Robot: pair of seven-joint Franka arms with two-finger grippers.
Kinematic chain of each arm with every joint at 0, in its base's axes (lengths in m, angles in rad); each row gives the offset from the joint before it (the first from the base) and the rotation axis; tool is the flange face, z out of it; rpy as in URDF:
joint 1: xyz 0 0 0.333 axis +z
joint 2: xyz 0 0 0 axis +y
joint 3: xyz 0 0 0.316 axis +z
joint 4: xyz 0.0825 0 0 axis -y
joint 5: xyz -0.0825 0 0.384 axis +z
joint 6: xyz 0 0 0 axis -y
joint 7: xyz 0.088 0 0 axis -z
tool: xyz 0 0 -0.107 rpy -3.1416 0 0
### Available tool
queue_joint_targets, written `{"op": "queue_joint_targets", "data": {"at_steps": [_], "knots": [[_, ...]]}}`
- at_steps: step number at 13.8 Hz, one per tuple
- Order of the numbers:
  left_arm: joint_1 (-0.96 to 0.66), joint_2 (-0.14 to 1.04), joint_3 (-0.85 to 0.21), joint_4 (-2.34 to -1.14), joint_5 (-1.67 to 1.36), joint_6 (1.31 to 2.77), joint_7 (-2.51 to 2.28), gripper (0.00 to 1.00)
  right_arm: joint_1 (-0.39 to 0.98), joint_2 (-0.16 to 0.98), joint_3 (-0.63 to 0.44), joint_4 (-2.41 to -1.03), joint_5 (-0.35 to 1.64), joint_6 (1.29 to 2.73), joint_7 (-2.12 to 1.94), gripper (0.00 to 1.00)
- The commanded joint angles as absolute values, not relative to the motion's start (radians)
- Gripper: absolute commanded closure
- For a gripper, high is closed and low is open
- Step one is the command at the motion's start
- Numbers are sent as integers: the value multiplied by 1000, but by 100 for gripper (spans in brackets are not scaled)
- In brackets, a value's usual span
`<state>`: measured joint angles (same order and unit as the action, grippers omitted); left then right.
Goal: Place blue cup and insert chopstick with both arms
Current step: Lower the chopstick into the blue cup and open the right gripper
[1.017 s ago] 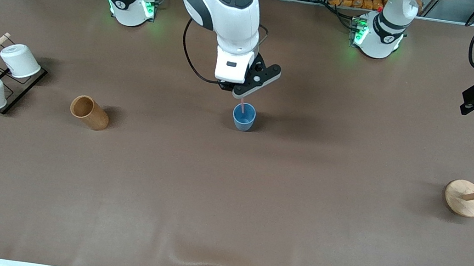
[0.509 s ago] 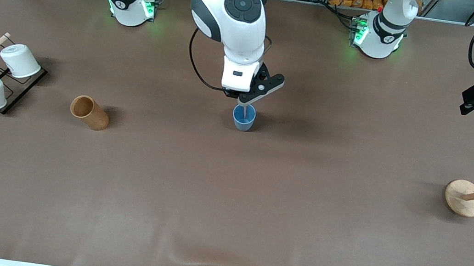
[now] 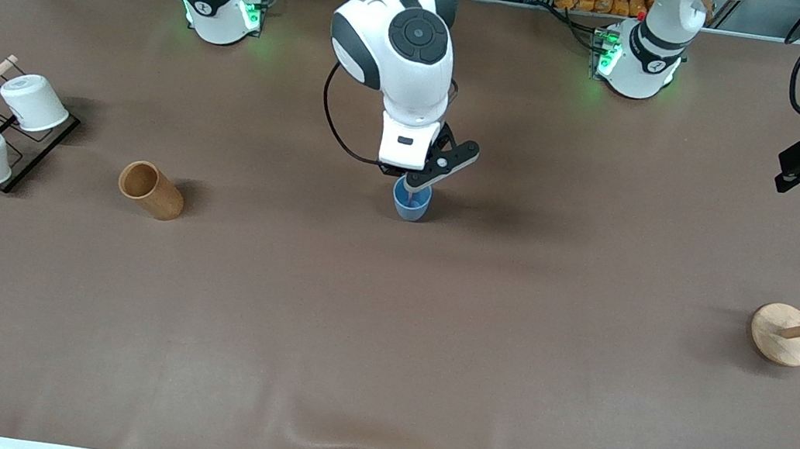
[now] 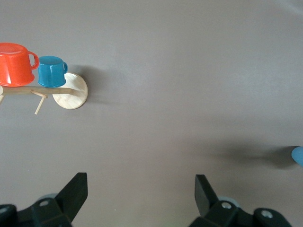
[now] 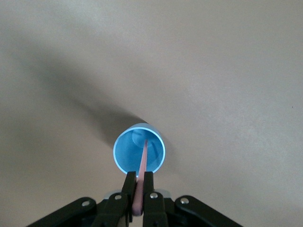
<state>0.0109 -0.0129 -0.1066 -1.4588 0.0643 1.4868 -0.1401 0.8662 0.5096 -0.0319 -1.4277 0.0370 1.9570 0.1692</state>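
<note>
Over the pale-blue cup [image 5: 138, 153], the right claw [image 5: 139, 185] pinches a thin pink chopstick [image 5: 141, 177] dipping inside; the left claw [image 4: 139, 191] waits agape.

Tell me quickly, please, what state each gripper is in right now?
Left gripper: open, empty, waiting over the table.
Right gripper: closed on the chopstick, over the blue cup.

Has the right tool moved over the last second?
Yes. The right tool came down toward the blue cup, lowering the chopstick into it.
</note>
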Motion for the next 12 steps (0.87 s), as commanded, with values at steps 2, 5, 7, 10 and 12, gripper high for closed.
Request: {"op": "queue_joint_targets", "data": {"at_steps": [2, 5, 7, 10, 12], "knots": [[21, -40, -113, -1462, 43, 1454, -123, 0, 888, 518, -43, -1436, 12, 1962, 193, 100], [21, -40, -114, -1462, 43, 1453, -138, 0, 888, 520, -43, -1445, 12, 1963, 193, 100], [23, -37, -110, -1462, 51, 1454, -140, 0, 890, 531, -43, -1447, 12, 1967, 193, 100], [23, -29, -103, -1462, 52, 1463, -140, 0, 891, 532, -43, -1448, 12, 1967, 193, 92], [25, -26, -103, -1462, 54, 1476, -140, 0, 891, 532, -43, -1448, 12, 1962, 193, 58]]}}
